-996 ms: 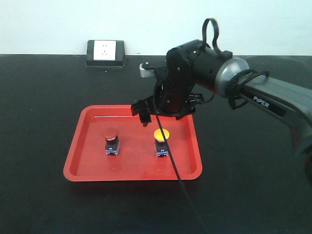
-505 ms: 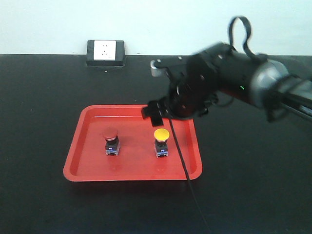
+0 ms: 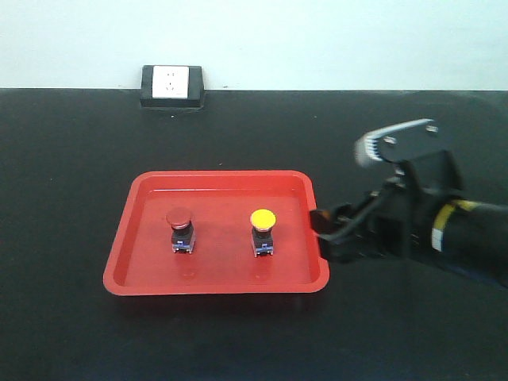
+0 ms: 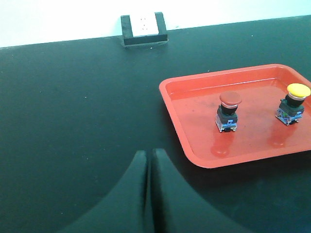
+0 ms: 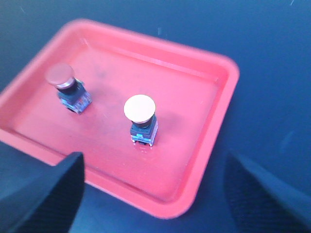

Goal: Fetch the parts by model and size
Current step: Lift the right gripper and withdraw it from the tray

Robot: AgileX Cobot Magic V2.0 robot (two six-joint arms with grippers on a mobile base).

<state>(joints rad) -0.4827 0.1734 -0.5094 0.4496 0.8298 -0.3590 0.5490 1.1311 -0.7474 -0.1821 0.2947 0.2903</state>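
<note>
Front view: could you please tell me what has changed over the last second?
The right gripper pulled away from above the yellow button, swinging up to the tray's right edge, open and empty. Both buttons, including the red one, stayed upright in place.

I see bright, even light. The red tray [image 4: 194, 141] shines with wet-looking glare near the red-capped switch [image 4: 228, 110]. My right wrist view looks blurry and washed out.

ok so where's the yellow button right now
In the front view the yellow button stands upright in the red tray, in its right half, beside the red button on its left. The right gripper sits just outside the tray's right rim.
</note>
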